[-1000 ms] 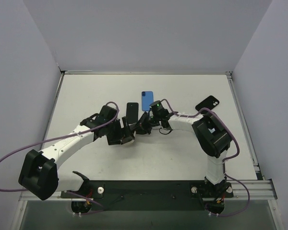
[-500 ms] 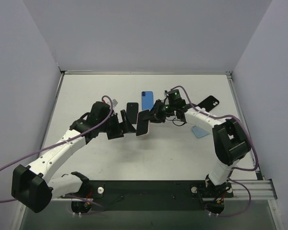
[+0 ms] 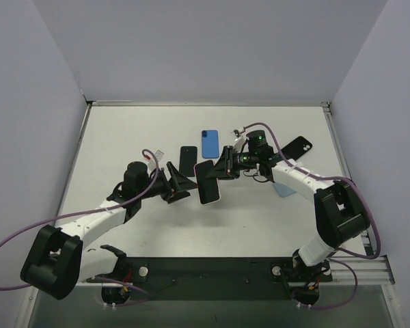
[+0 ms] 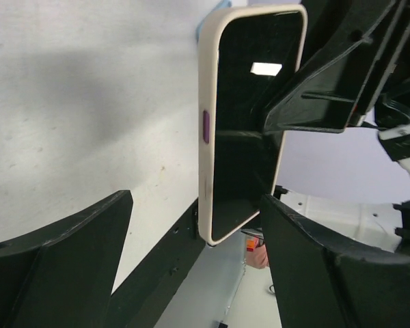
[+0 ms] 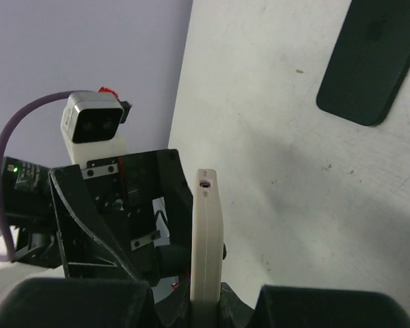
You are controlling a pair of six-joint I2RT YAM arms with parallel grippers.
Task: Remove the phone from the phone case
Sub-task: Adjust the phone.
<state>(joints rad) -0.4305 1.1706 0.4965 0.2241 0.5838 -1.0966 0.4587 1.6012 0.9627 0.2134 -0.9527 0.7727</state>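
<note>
Right now both my arms reach inward over the table [image 3: 123, 137], so that the two pincers face one another near its middle. My right arm rises from its base, bends sharply at the elbow and runs back toward the centre. My right gripper [image 3: 223, 166] is clamped on one long side of the cream phone case [image 4: 206, 157], a finger pressed on either face. The phone [image 3: 207, 183] sits inside that case, dark screen showing. It is held tilted in the air between the pincers. From my right wrist it stands edge-on, thin and pale.

My left arm also bends sharply at the elbow, wrist turned toward the phone. My left gripper [image 3: 181, 184] has its fingers [image 4: 61, 266] spread wide, and one end of the case lies in the gap between them. Whether either finger touches it I cannot tell.

A black phone [image 3: 186, 159] and a blue phone [image 3: 210, 143] lie flat on the table just beyond the pincers. Another black handset [image 3: 295, 147] lies near the table's right edge, well apart from them.
</note>
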